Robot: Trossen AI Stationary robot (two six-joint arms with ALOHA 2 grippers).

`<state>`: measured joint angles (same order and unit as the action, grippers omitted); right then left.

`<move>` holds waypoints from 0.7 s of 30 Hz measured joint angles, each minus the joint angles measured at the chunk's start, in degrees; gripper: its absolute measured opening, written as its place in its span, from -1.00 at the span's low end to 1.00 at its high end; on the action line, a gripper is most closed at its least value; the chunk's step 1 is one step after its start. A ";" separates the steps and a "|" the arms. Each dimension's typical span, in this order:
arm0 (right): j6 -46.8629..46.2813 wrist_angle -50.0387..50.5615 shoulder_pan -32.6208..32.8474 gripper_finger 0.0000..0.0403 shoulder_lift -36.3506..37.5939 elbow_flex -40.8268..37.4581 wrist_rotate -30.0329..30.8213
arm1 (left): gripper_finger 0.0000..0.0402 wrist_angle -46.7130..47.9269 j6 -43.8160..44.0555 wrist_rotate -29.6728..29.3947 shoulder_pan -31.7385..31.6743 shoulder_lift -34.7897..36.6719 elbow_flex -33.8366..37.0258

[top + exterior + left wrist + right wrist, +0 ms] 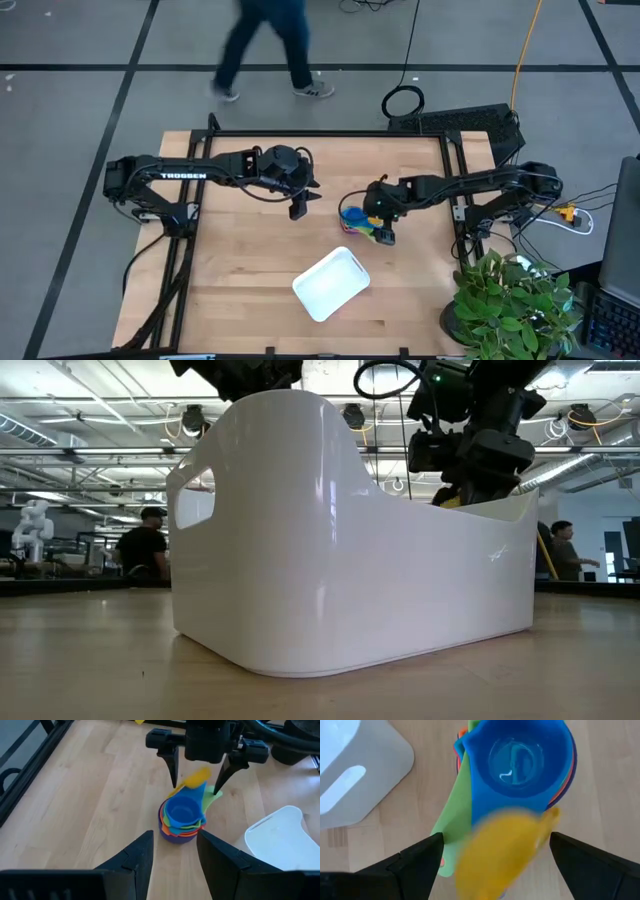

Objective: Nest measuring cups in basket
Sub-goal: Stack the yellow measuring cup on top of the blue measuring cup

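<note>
The measuring cups (pixel 182 817) stand nested in one stack on the wood, blue on top, green, orange and navy rims below; they also show in the high view (pixel 355 218). A blurred yellow cup (pixel 500 852) is falling over the stack's handles, between the spread fingers of my right gripper (pixel 496 837). My right gripper (pixel 196 789) is open and points down over the stack. My left gripper (pixel 175 837) is open, left of the stack (pixel 300 208), and touches nothing. The white basket (pixel 332 283) sits on the table nearer the front edge, with nothing in it.
The basket (pixel 350 560) fills the low view, hiding the cups there. A potted plant (pixel 510 300) stands at the near right corner. A person (pixel 270 50) walks past the far edge. Black frame rails (pixel 200 140) border the table. Bare wood lies left of the basket.
</note>
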<state>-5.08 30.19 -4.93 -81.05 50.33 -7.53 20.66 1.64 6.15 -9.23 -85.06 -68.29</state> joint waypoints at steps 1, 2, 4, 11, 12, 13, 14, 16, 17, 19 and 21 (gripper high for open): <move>0.04 -0.02 0.00 0.78 0.13 0.00 0.04 | -0.23 0.17 -0.15 0.00 0.00 0.00 0.00; 0.10 0.00 0.00 0.78 0.31 0.00 0.04 | -0.23 0.25 -0.30 0.00 0.00 0.00 0.00; 0.14 -0.01 0.00 0.78 0.84 0.00 0.04 | -0.23 0.24 -0.45 0.00 0.00 0.00 0.00; 0.24 0.82 0.00 0.77 3.50 -0.02 -0.05 | -0.23 0.21 -0.41 -0.02 0.00 -0.02 0.00; 0.49 1.09 -0.10 0.77 4.01 0.00 -0.05 | -0.23 0.20 -0.23 -0.02 0.00 -0.02 0.00; 0.73 1.48 -0.31 0.77 4.62 0.00 -0.05 | -0.23 0.23 -0.13 -0.02 0.00 -0.02 0.00; 0.76 2.42 -0.66 0.77 5.39 -0.01 0.08 | -0.23 0.25 -0.03 -0.02 -0.02 -0.02 0.00; 0.65 5.27 -1.64 0.77 7.28 -0.02 1.69 | -0.23 0.25 0.03 -0.02 0.00 -0.02 0.00; 0.61 7.07 -2.27 0.77 8.30 0.00 2.57 | -0.23 0.25 0.20 -0.02 -0.02 -0.02 0.00; 0.74 12.07 -3.74 0.77 10.04 0.00 3.31 | -0.23 0.25 0.37 -0.02 0.00 -0.02 0.00; 0.74 17.28 -5.41 0.77 11.41 -0.02 3.28 | -0.23 0.27 0.38 -0.04 0.00 -0.02 0.00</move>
<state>-4.34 47.47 -10.34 -69.64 50.30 -4.25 20.93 2.02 6.11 -9.23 -85.08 -68.29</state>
